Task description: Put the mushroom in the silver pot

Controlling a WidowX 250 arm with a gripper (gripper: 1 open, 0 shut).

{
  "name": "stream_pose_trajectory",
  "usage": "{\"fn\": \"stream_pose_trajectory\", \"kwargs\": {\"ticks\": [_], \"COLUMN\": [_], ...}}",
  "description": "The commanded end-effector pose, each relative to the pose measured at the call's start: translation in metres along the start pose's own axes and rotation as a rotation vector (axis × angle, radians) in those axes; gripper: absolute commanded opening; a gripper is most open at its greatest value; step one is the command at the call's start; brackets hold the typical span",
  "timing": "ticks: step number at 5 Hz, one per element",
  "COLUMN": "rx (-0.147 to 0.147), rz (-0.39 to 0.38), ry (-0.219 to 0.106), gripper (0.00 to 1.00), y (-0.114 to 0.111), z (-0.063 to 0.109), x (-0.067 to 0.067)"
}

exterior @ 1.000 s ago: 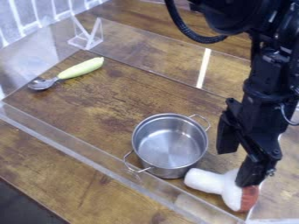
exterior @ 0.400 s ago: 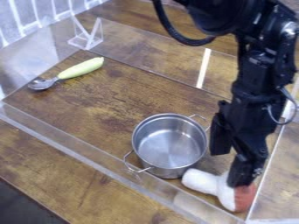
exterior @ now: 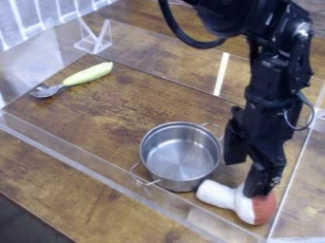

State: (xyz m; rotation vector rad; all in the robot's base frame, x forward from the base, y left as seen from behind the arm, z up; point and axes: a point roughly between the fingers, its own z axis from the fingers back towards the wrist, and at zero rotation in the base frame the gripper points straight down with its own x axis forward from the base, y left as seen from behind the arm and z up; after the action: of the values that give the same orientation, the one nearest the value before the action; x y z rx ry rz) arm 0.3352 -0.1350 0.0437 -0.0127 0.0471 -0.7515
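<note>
The yellow-handled spoon (exterior: 74, 80) lies at upper left, out of the way. The silver pot (exterior: 181, 153) stands upright at lower centre, mouth up, ready to receive. At lower right, the toy mushroom (exterior: 237, 200) lies on its side on the bench (exterior: 89, 130), beneath the released claw (exterior: 253, 184), apparently placed there for grasping.

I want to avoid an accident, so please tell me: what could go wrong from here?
The open gripper is very near the silver pot, so it might bump the rim. The mushroom lies beside the clear low wall, which may get in the way of the fingers.
</note>
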Motion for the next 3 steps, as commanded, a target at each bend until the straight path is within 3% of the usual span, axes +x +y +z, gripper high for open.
{"fn": "stream_pose_trajectory", "kwargs": {"ticks": [1, 3], "rx": [0.025, 0.014], "rz": [0.061, 0.072], "ry": [-0.036, -0.023], "gripper": [1.0, 1.0], "y": [0.012, 0.006], "z": [0.001, -0.017], "x": [0.011, 0.007]}}
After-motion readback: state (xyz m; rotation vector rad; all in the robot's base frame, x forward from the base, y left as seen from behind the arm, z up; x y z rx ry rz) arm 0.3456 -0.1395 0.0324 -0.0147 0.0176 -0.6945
